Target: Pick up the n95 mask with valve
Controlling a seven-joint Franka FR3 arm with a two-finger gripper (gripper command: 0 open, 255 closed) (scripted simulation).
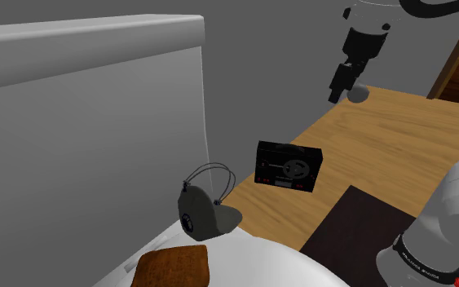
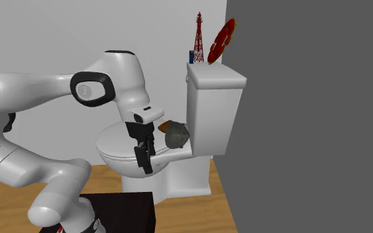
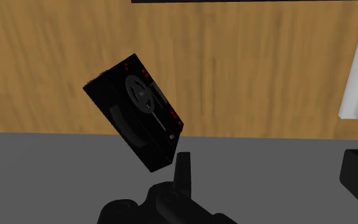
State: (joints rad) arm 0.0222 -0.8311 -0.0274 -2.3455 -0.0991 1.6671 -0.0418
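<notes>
The white toilet [image 2: 208, 109] is taking up most of the space here, and the white arm [image 2: 39, 93] is bending across in front of its bowl. The wooden floor [image 1: 382, 139] is spreading out beside the toilet. A black tape recorder [image 1: 289, 165] is showing against the boards, tilted on one corner.

The black gripper [image 2: 144, 159] is hanging off the side of the bowl and pointing down at the floor. Its fingers [image 3: 182, 168] are standing well apart with nothing between them.

The dark grey N95 mask [image 1: 196, 210] is sitting at the back of the toilet, right up against the tank. A brown toast-like slab [image 1: 174, 265] is lying just beside it.

In the shoulder view the mask is lying down and to the left of the gripper and well apart from it, with the recorder between the two. The second exterior view is putting the mask to the gripper's right and a little above the fingertips. So I judge the hand needs to rise and cross over the bowl before coming down.

The shoulder view is showing the cup propped nearly upright, with its long axis running top to bottom, the straps looping above and a small round valve low on its face. The second exterior view is giving the mask as a grey lump. The wrist view is looking at the recorder and the floorboards.
</notes>
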